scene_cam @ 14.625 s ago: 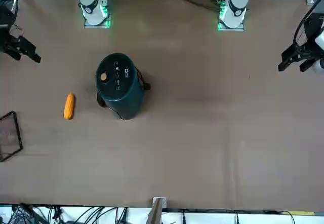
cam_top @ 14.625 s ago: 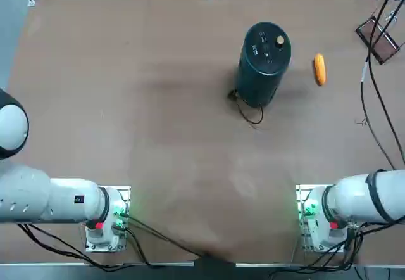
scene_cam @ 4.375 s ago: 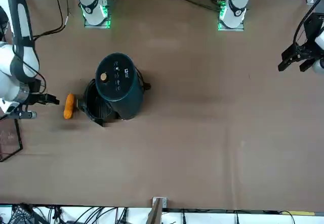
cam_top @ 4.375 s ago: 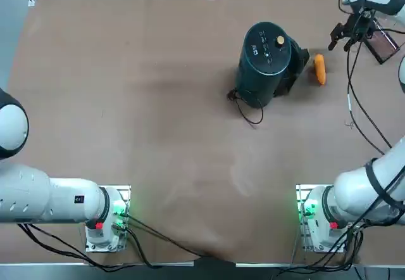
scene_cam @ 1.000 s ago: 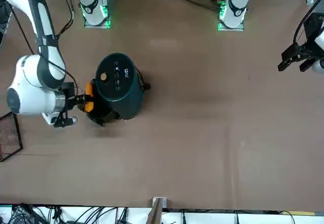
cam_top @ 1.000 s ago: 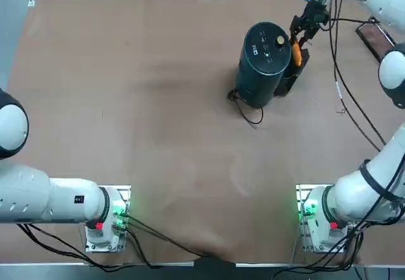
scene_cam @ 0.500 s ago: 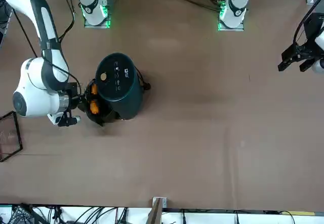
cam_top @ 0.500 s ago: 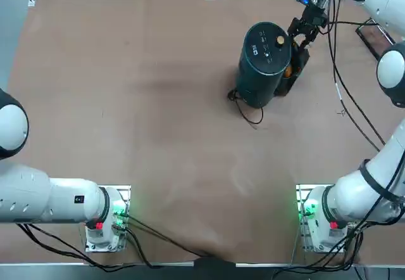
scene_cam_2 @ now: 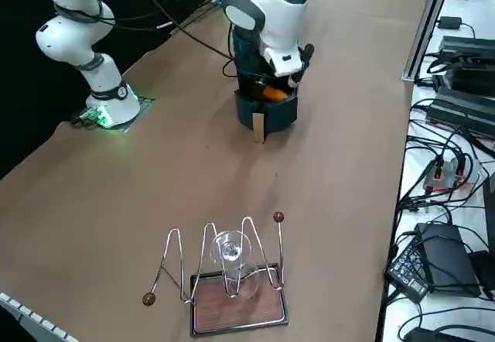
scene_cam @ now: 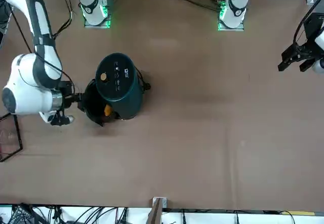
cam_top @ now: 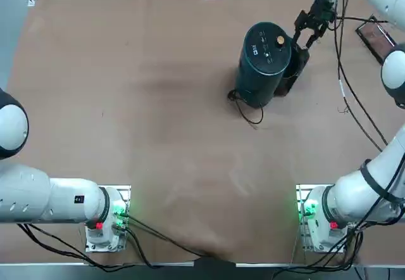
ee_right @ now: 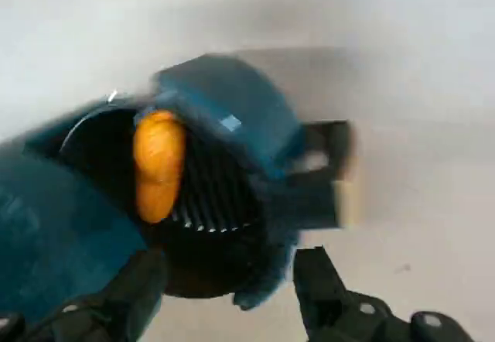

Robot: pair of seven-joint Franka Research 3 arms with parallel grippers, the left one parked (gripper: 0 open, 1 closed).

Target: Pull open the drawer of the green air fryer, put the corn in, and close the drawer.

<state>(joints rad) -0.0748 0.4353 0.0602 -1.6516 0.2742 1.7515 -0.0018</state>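
The green air fryer (cam_top: 266,55) stands upright right of the table's centre. Its drawer (cam_top: 295,71) is pulled out toward the table's right edge, handle (ee_right: 325,173) outermost. The corn (ee_right: 158,164) lies inside the drawer basket (ee_right: 213,210); it also shows as an orange spot, the corn (scene_cam: 107,111) and the corn (scene_cam_2: 272,92). My right gripper (ee_right: 224,292) hovers above the drawer's outer end, open, with nothing between its fingers (ee_right: 131,295). From overhead, the right gripper (cam_top: 307,28) sits just beyond the drawer.
A wire rack with a glass on a wooden tray (scene_cam_2: 232,284) stands near the right table edge, the same tray (cam_top: 378,39) being close behind my arm. The fryer's black cord (cam_top: 250,112) trails toward the robot. Loose cables (cam_top: 354,96) run along the right side.
The gripper has opened and let go of the corn, which now lies in the drawer basket. The gripper has drawn back a little from the drawer.
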